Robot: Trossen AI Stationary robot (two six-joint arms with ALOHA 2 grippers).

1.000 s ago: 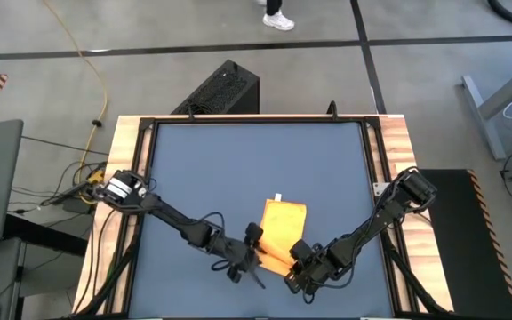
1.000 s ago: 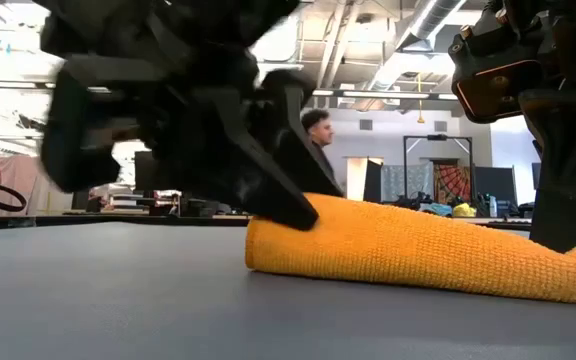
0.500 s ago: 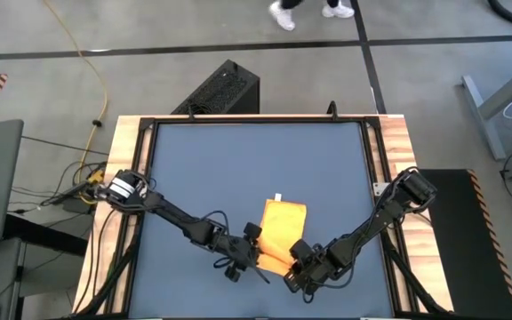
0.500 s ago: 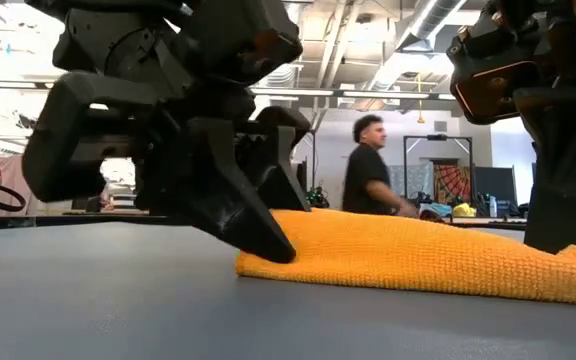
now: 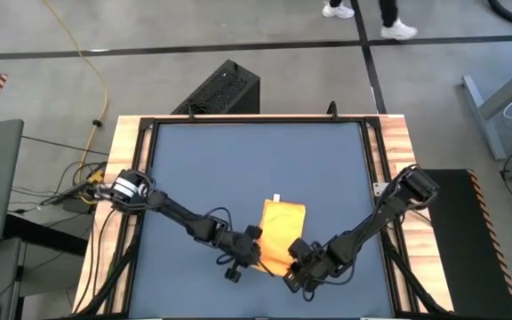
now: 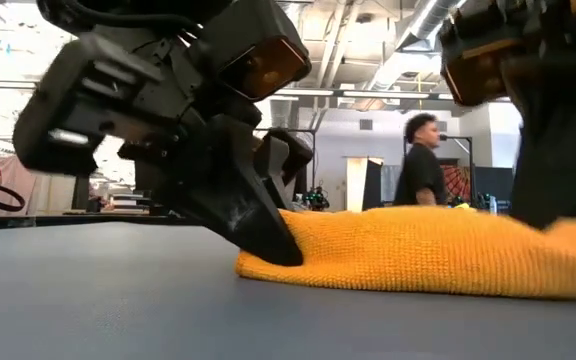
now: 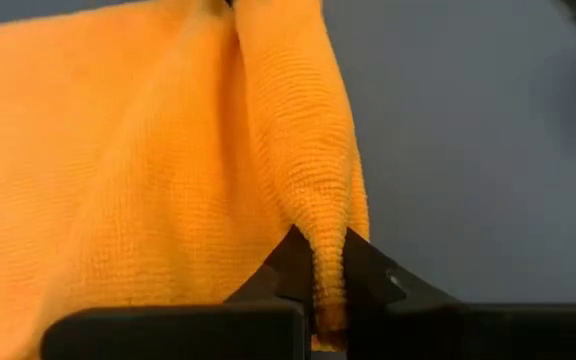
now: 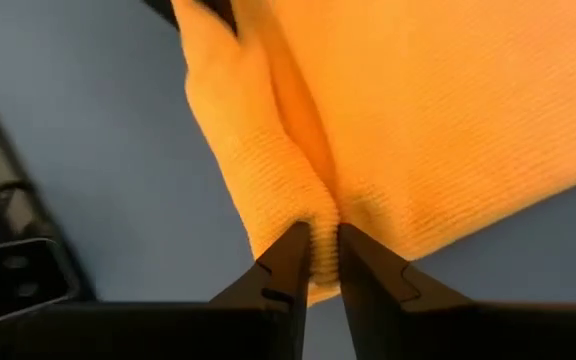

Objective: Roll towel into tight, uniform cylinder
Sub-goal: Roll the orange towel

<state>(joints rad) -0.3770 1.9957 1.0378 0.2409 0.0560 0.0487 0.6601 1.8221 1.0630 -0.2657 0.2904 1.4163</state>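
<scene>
The towel (image 5: 283,233) lies on the near half of the dark blue mat (image 5: 238,169), its long axis running from the mat's far side toward its near edge, white tag (image 5: 277,197) at the far end. I see the left gripper (image 7: 326,290) pinched tight on a fold at the near left corner. The right gripper (image 8: 323,258) pinches the near right corner, fingers slightly apart around the cloth.

towel (image 6: 418,250) bunched on mat (image 6: 118,300) | left gripper (image 6: 268,240) at edge
</scene>
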